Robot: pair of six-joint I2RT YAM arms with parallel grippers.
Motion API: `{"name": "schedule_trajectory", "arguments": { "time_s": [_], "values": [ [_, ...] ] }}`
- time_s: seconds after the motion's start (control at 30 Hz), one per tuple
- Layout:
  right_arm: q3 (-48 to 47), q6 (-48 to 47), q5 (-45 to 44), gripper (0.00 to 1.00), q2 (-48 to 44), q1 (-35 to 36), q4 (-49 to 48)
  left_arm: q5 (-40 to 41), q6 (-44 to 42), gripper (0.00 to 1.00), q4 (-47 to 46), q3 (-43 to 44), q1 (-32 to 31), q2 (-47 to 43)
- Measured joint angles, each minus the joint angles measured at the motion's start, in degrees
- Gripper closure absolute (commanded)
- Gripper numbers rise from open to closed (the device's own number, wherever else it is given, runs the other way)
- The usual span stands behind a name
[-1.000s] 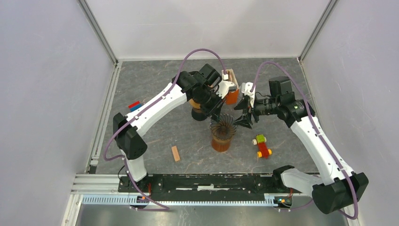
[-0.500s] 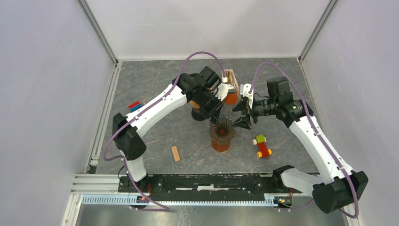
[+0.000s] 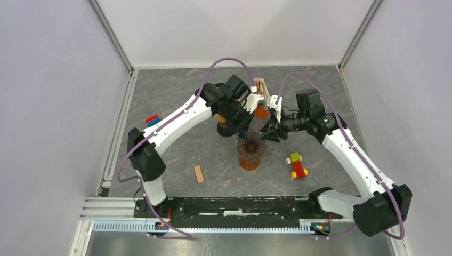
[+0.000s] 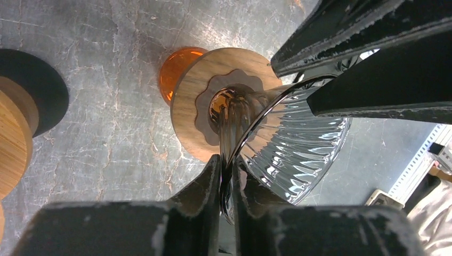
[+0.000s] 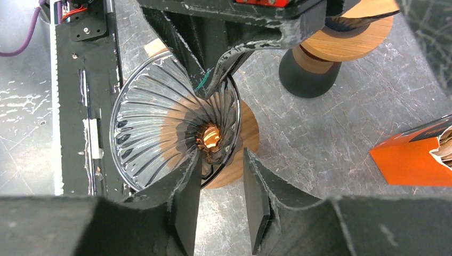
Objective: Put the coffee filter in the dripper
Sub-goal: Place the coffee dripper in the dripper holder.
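Dripper (image 4: 298, 144) sits on the orange cup (image 4: 176, 69). My left gripper (image 4: 226, 165) is pinching its rim, while the right gripper (image 5: 221, 165) just straddles it, jaws apart. Coffee filter (image 3: 260, 84) is in the orange box (image 3: 261, 111) behind.

Centre: dripper (image 3: 251, 145); filter box (image 3: 261, 110) behind; toy (image 3: 296, 165) right; block (image 3: 199, 174) front-left.

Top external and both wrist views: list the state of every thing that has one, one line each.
dripper: tilted on the orange cup, empty, no filter inside.
left gripper: shut on the dripper's rim.
right gripper: open, fingers astride the dripper's rim, not closed on it.
coffee filters: standing in the orange holder.
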State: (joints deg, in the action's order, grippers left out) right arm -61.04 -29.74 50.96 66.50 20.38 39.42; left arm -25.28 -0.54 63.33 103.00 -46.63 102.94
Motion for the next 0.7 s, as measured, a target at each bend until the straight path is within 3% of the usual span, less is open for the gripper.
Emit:
{"name": "schedule_trajectory", "arguments": {
  "time_s": [0.2,0.4,0.7],
  "values": [
    [0.00,1.95,-1.46,0.70,1.16,0.00,-2.12,1.03,0.52,0.59,-0.63,0.00,0.00,0.02],
    [0.00,3.04,-2.38,0.69,1.57,0.00,-2.60,1.27,0.72,0.49,-0.76,0.02,0.00,0.02],
    [0.00,3.06,-3.52,0.52,1.40,-0.02,-2.51,3.34,0.72,0.39,-0.76,0.00,0.00,-2.45]
  ]
}}
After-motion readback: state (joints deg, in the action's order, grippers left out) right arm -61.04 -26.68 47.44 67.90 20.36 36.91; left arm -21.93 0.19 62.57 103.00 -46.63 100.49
